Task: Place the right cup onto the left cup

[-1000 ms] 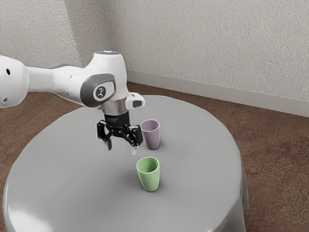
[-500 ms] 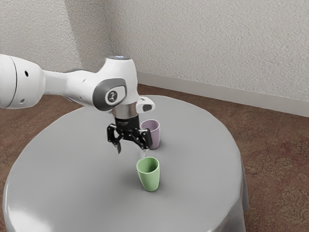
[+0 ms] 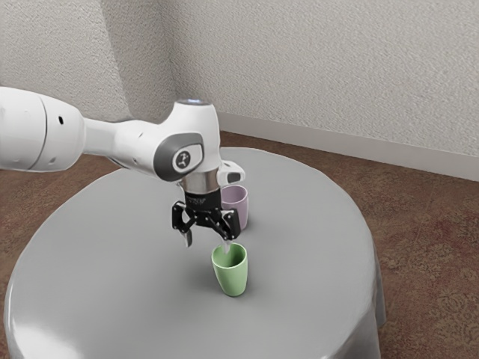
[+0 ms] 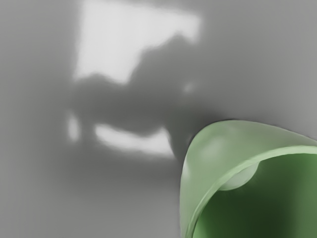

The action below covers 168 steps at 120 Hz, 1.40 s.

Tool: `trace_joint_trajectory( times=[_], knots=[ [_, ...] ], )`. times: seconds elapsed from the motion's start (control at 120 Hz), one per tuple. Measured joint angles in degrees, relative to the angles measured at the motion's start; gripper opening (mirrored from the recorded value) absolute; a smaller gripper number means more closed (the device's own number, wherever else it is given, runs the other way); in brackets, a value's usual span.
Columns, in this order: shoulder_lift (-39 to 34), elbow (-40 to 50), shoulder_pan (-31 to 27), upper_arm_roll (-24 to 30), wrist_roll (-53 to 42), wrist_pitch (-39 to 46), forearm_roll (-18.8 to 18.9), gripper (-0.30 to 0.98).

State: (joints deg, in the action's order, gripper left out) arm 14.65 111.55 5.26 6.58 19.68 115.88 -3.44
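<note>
Green cup (image 3: pixel 233 280): smooth, matte to faintly satin wall, material not certain; rounded mouth, thin rim, sides tapering to a narrower base. It stands upright on the bench (image 3: pixel 105 262), mouth up. Mauve cup (image 3: pixel 241 209): same general form, also upright on the bench, well apart from the green one and farther from the exterior camera; part of its wall is hidden behind the tool (image 3: pixel 207 246). Bench has a round top under a smooth grey covering, glossy enough for a bright patch near its edge at the exterior view's left; the covering hangs in folds at the exterior view's right. Tool is black, jointed, pointing down, and reads open: its two fingers stand spread, with nothing gripped between them. Position: the green cup lies below and off to one side of the tool's midline, toward the exterior view's right. One pale fingertip (image 3: pixel 227 247) overlaps the cup's far rim in that view; contact cannot be determined. Wrist view gives the cup's curved outer wall, lighter rim and darker green interior, with pale reflections and soft-edged shadow on the grey surface beside it.
</note>
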Motion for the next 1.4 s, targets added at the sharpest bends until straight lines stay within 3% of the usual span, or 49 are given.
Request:
trace_joint_trajectory(
  times=[0.65,1.4],
  knots=[
    [3.99,-1.49,0.8,-0.07,0.3,1.14,-0.1,0.68],
    [4.29,-1.35,0.8,-0.08,0.68,2.48,-0.01,0.17]
  ],
)
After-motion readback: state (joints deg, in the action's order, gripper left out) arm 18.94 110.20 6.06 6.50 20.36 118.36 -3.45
